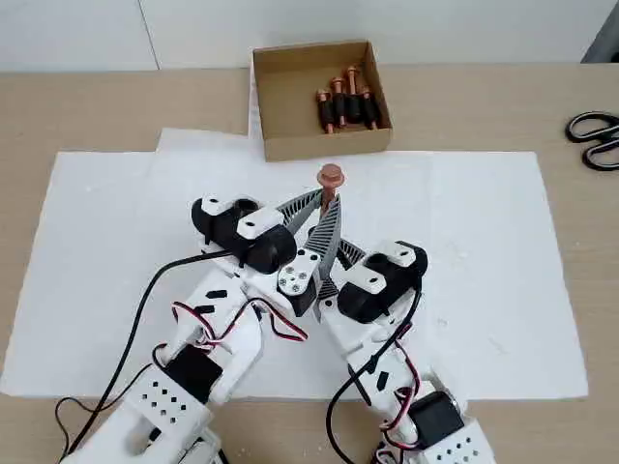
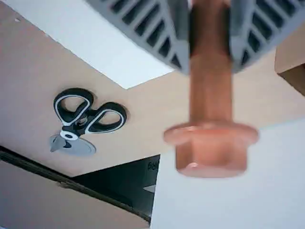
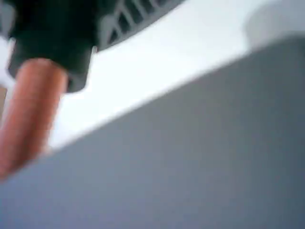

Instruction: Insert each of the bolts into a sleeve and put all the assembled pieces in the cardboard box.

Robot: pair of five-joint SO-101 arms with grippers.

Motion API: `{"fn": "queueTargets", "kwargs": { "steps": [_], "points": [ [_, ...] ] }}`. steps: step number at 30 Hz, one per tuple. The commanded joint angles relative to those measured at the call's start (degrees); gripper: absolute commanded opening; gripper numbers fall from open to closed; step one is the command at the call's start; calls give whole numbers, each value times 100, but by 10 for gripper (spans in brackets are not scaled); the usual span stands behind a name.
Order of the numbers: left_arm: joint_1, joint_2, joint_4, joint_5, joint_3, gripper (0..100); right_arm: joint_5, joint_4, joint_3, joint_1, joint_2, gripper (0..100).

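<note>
High view showed the left gripper (image 1: 322, 199) clamped on a copper-coloured metal bolt (image 1: 331, 177) near the open brown cardboard box (image 1: 329, 145), the right gripper (image 1: 335, 244) closed on a black cylindrical sleeve (image 3: 52, 43) at the tip of the bolt's shank.

My left arm (image 1: 237, 237) and right arm (image 1: 382, 280) crowd each other over the white sheet (image 1: 116, 251). Cardboard box (image 1: 327, 145) wall just ahead. Assembled pieces (image 1: 350, 104) fill its right half, left half free. Scissors (image 1: 595, 138) far right, well apart.
</note>
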Motion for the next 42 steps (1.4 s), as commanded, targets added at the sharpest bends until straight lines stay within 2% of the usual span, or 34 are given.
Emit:
{"fn": "queueTargets", "kwargs": {
  "steps": [1,8,42],
  "points": [
    [-26,-132,-132,-44,-22,6,-62,4,44,-4,-92,4],
    [-281,-132,-158,-44,-48,6,-62,4,44,-4,-92,4],
    [-264,-88,-167,563,-22,6,-53,4,35,-4,-92,4]
  ]
}}
